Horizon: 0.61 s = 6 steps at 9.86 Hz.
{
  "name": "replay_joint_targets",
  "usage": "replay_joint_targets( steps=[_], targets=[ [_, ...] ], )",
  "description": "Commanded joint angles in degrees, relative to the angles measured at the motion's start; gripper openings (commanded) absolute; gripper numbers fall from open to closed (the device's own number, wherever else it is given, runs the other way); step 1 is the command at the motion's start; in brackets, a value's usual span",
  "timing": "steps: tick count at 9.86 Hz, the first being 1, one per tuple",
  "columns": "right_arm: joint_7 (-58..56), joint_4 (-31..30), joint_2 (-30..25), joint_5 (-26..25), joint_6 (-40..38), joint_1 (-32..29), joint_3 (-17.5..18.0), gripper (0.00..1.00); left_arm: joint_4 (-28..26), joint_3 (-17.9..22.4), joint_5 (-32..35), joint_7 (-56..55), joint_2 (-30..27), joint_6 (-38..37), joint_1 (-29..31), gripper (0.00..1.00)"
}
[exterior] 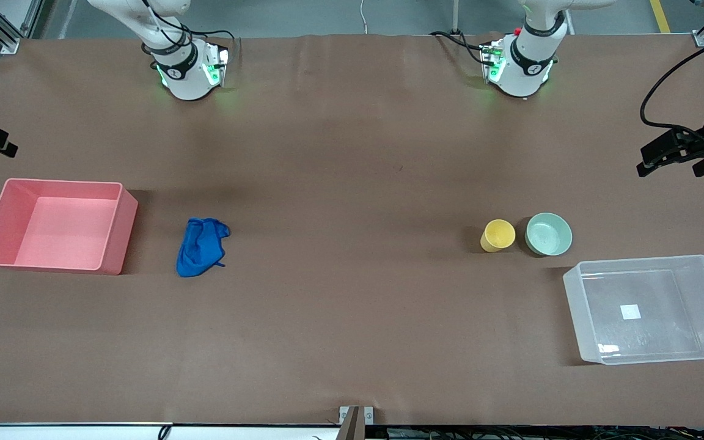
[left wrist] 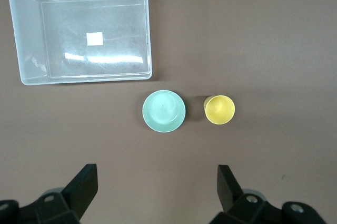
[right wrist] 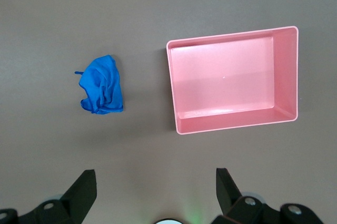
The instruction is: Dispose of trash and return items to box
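Note:
The blue rag lies crumpled on the table beside the pink bin; it also shows in the right wrist view. The yellow cup and the mint-green bowl stand upright side by side, a little apart, also in the left wrist view: bowl, cup. The clear box with its white sticker sits nearer the front camera than the bowl, and shows again. My left gripper is open and empty, high over bare table. My right gripper is open and empty, high near its base.
The pink bin stands empty at the right arm's end of the table, also in the right wrist view. Both arm bases stand at the table's back edge. My black grippers stick in at both ends of the table.

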Motion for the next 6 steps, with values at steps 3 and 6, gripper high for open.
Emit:
replay_joint_targets(
  steps=[3,6],
  targets=[
    [-0.2,-0.6,-0.5,1.1,-0.2,0.4,-0.1,1.00,-3.1,0.0,0.5,0.7,2.3,3.6,0.2,0.99],
    [0.0,-1.7,0.6,1.2,1.5,2.1,0.0,1.00,-9.5,0.0,0.4,0.7,5.4,11.3,1.1,0.98]
  ],
)
